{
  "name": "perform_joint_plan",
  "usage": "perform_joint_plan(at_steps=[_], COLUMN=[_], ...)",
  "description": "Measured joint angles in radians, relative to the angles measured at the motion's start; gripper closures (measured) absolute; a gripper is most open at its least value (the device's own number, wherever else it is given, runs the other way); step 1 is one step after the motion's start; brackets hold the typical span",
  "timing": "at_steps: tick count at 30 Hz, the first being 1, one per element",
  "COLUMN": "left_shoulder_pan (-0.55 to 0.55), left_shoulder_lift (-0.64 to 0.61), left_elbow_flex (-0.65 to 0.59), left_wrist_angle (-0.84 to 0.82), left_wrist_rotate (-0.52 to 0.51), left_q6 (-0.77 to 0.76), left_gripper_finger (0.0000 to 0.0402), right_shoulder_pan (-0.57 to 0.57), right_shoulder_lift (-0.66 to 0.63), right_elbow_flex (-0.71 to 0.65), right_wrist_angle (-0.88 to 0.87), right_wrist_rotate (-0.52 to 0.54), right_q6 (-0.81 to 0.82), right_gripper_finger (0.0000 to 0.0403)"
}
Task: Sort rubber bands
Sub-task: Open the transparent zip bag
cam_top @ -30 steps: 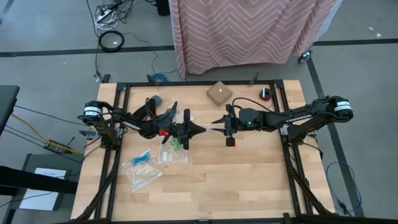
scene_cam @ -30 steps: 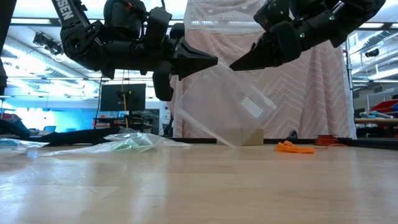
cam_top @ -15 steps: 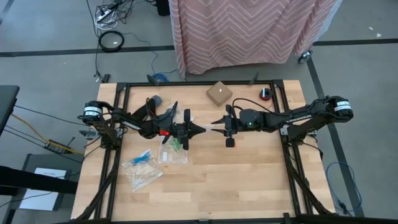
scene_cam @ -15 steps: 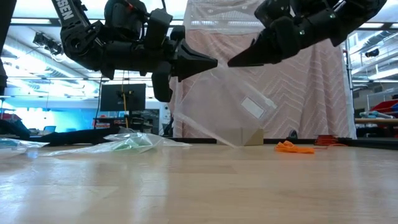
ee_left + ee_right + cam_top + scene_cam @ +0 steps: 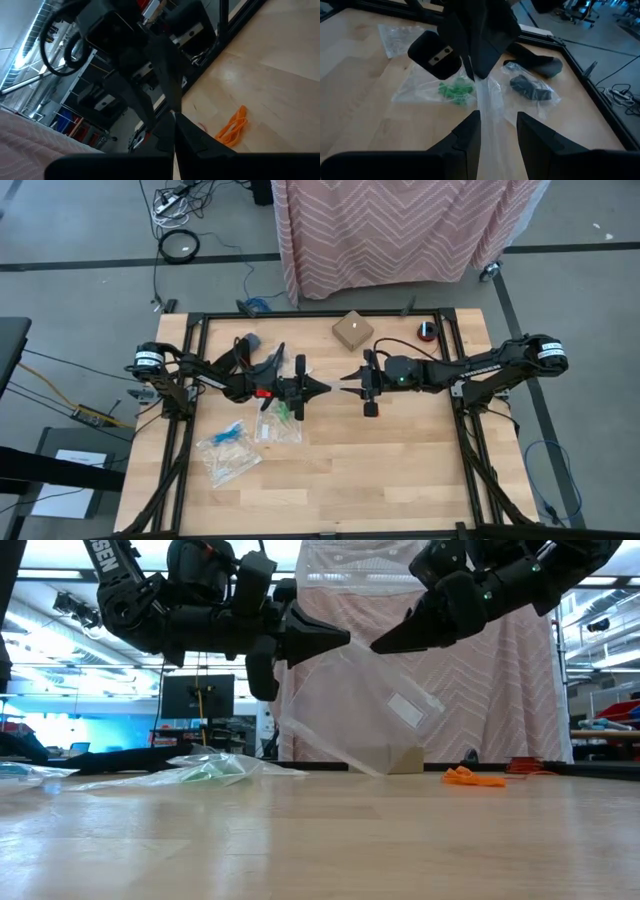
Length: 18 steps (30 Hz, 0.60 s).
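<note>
Between the earlier pictures and now almost nothing has shifted: the right fingers only wavered slightly at the bag's mouth. The small, thin orange rubber bands [image 5: 474, 777] lie loose on the wooden desk [image 5: 320, 840], below and beyond both pairs of fingers. They look light and floppy, so they likely need a low pinch across the clump. The clear plastic zip bag [image 5: 350, 715] hangs from the left gripper [image 5: 335, 639], whose fingers are closed on its top edge. The right gripper [image 5: 497, 131] stands half open astride that edge, gripping nothing that I can see. Bagged green rubber bands [image 5: 455, 92] rest beyond.
</note>
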Motion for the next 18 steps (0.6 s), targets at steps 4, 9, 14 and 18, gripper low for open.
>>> perform_joint_plan(at_steps=[4,9,14,18], left_shoulder_pan=[0.0,0.0,0.0,-0.001], left_shoulder_lift=[0.0,0.0,0.0,0.0], left_elbow_flex=[0.0,0.0,0.0,0.0], left_wrist_angle=[0.015,0.017,0.023,0.025], left_wrist_rotate=[0.003,0.011,0.035,0.042], left_q6=[-0.001,-0.007,-0.039,-0.057], left_gripper_finger=[0.0395,0.0395,0.0395,0.0395], right_shoulder_pan=[0.0,0.0,-0.012,-0.023], right_shoulder_lift=[0.0,0.0,0.0,0.0], right_elbow_flex=[-0.014,-0.017,-0.017,-0.017], right_wrist_angle=[0.003,0.052,0.044,0.038], right_wrist_rotate=[0.0,0.0,0.007,0.008], right_q6=[0.02,0.021,0.017,0.016], right_gripper_finger=[0.029,0.029,0.029,0.029])
